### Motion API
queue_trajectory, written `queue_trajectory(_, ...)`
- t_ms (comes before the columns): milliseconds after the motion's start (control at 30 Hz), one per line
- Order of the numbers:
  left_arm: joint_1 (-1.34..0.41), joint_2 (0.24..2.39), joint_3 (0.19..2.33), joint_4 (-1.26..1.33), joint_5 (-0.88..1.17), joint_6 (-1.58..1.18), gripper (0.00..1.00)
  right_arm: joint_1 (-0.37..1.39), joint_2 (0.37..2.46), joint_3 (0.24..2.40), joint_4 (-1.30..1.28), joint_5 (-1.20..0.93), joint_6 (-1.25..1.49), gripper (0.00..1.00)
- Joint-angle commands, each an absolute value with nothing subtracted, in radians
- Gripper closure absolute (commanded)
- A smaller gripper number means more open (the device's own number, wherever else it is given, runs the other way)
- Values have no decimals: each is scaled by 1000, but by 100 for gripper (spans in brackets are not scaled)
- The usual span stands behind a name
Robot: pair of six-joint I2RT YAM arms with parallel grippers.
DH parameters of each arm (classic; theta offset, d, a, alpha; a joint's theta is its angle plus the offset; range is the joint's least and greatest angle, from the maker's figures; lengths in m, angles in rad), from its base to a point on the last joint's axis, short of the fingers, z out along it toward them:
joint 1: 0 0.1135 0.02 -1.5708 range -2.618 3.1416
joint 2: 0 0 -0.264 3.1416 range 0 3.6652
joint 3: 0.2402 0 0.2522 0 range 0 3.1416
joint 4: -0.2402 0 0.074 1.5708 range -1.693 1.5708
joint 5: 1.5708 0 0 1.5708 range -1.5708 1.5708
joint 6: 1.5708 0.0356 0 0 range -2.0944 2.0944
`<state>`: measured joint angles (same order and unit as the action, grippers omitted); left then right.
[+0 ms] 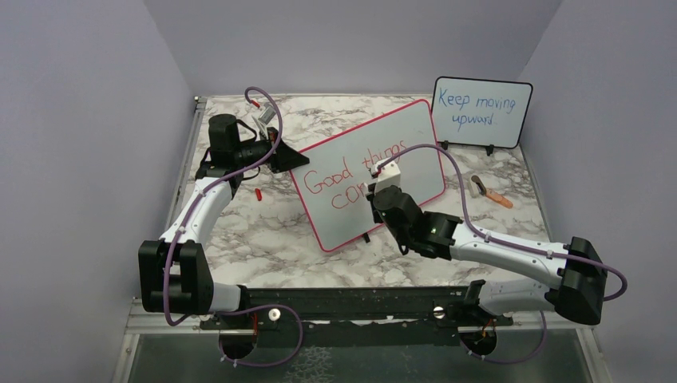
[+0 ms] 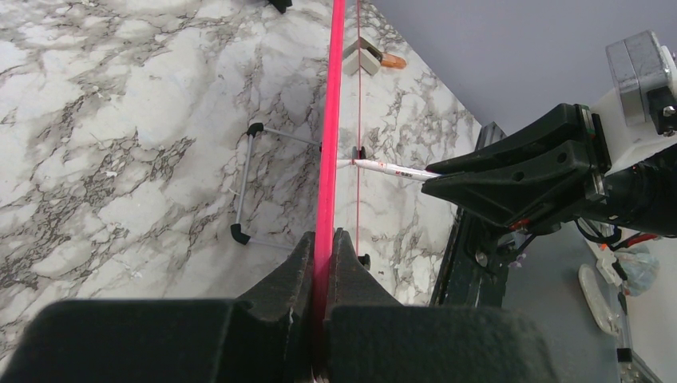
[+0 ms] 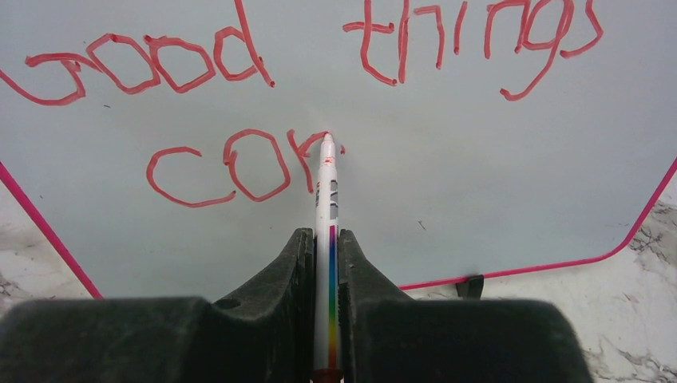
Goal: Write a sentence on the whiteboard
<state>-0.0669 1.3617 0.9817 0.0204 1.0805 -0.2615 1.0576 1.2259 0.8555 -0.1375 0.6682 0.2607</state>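
The whiteboard [image 1: 415, 152], white with a thin red-pink frame, stands tilted mid-table. My left gripper [image 1: 297, 159] is shut on its left edge; in the left wrist view the pink frame [image 2: 329, 144] runs between the closed fingers of that gripper [image 2: 323, 239]. The sentence [image 3: 239, 104] in red reads "Good things" and, below, "co" with a partial third letter. My right gripper [image 3: 326, 239] is shut on a white marker [image 3: 326, 199] with a rainbow stripe, its tip touching the board at the end of the second line. From above, the right gripper [image 1: 379, 179] hides part of the writing [image 1: 335, 179].
A smaller black-framed board [image 1: 481, 112] with blue writing stands at the back right. An eraser-like brown and orange object [image 1: 488, 191] lies right of the whiteboard. A small red cap [image 1: 258, 193] lies on the marble near the left arm.
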Motion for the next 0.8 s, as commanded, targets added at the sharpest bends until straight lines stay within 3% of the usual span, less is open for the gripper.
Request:
queue_trajectory(0,-78,1402,963,-51,974,-186,100,1043,1229,835,-190,665,304,99)
queue_trajectory(767,-78,1403,963,-51,973,-186,100,1043,1230,799,-264,583,362,99)
